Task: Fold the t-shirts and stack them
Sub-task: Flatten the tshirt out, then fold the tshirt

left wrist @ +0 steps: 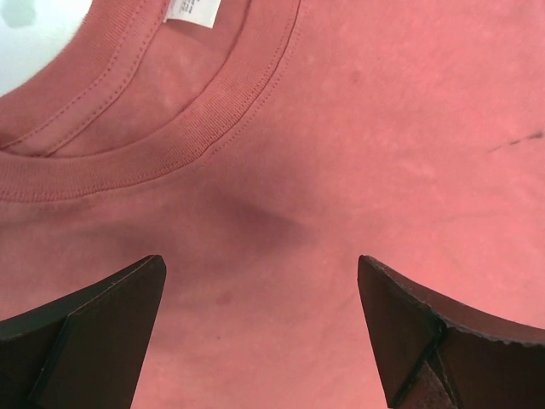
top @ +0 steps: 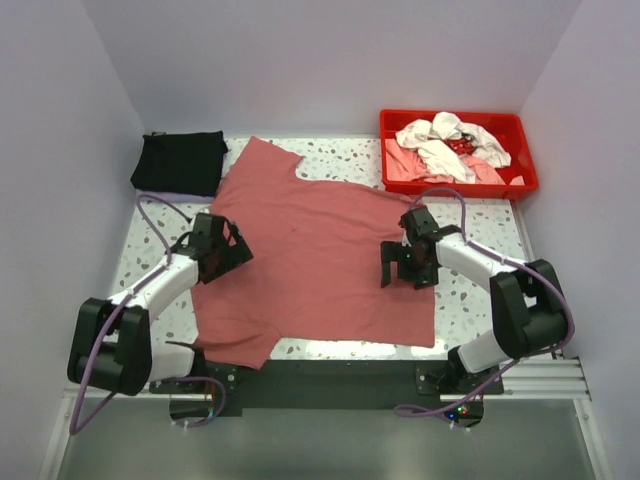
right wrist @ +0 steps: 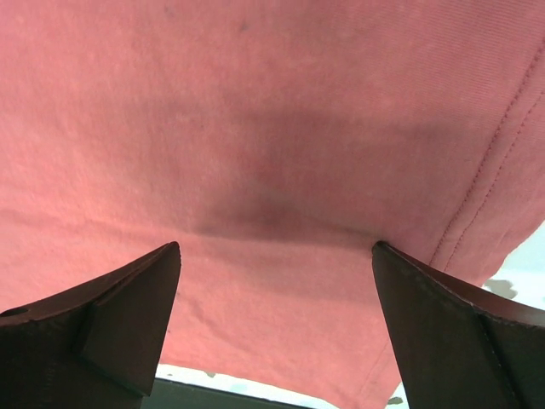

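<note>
The dusty brick-red t-shirt (top: 310, 260) lies spread flat in the middle of the speckled table (top: 480, 290). Its near edge stops just short of the table edge at 6 o'clock.

The left gripper (top: 222, 248) is over the shirt's 9 o'clock side. Its jaws are spread wide with nothing between them, just below the ribbed collar (left wrist: 153, 153) and the white label (left wrist: 192, 10).

The right gripper (top: 403, 268) is over the 3 o'clock side, near the stitched hem (right wrist: 494, 153). It is also spread wide and holds nothing. Whether the fingertips touch the cloth, I cannot tell.

Farther away, at 11 o'clock, a folded black t-shirt (top: 180, 162) lies on the table. At 1 o'clock the red tray (top: 460, 188) holds crumpled white t-shirts (top: 450, 140) and pale pink t-shirts (top: 400, 165).
</note>
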